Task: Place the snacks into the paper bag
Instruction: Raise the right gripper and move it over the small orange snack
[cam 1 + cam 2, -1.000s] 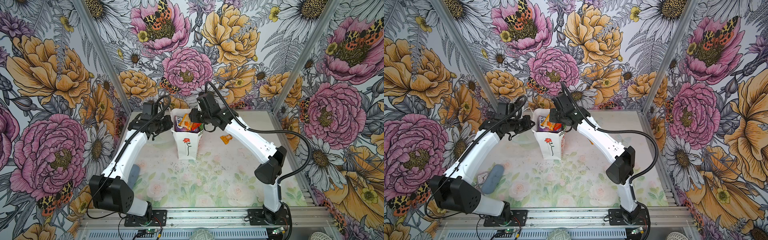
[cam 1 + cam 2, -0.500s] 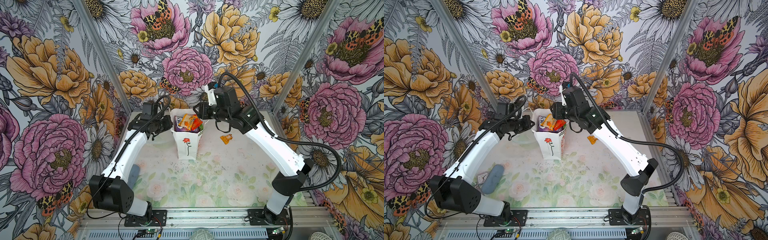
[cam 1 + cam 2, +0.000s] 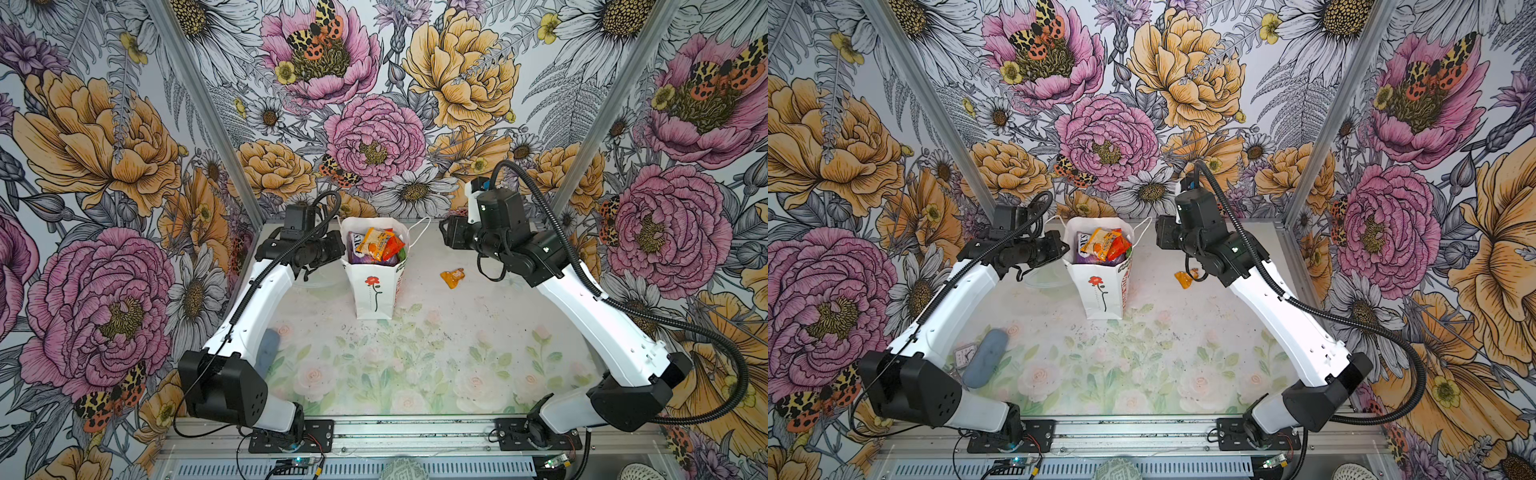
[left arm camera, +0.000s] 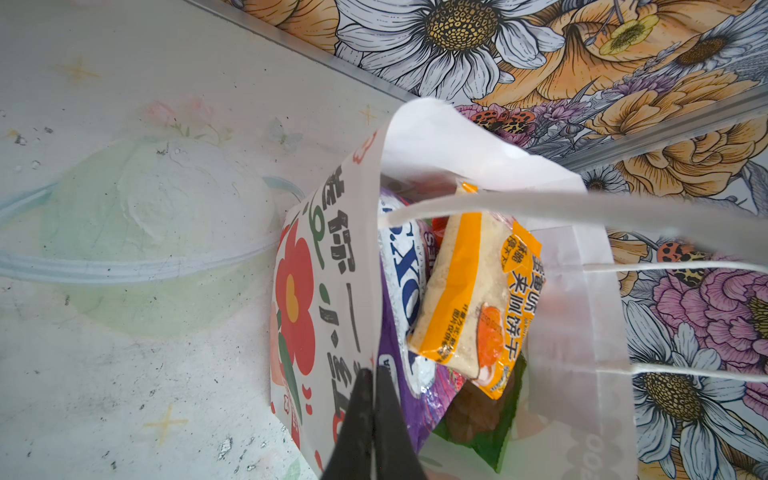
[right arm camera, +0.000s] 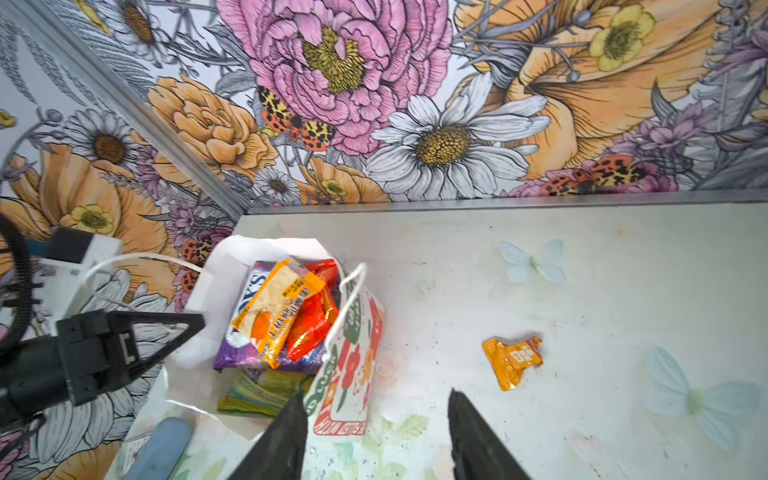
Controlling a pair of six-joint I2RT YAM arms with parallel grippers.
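Fetching the small orange packet point(image 3: 452, 276) looks like your step now. It lies flat on the table point(image 3: 415, 374) to the right of the paper bag point(image 3: 372, 286), well apart from it, and is the only snack outside. Your right gripper point(image 5: 377, 395) hangs released and empty, above the table between bag and packet. Your left gripper point(image 4: 371, 386) is clenched on the rim of the bag's left wall, propping the mouth open.

The packet is thin, crinkled, glossy foil, so it will likely skid under a shallow pinch. Straddle its puffed middle rather than a crimped edge, and close firmly.

The bag is light white paper standing upright at the far middle, and a knock could tip it. On your way over, stay clear of the cord handle point(image 3: 419, 237) looping out on its right.

It is full to the brim: a yellow-orange biscuit packet point(image 4: 478, 299) and a red packet point(image 5: 309, 328) lie over the purple pouch point(image 5: 249, 357) and a green packet point(image 5: 262, 392). Let go low over that slick pile, or the foil may slide off.
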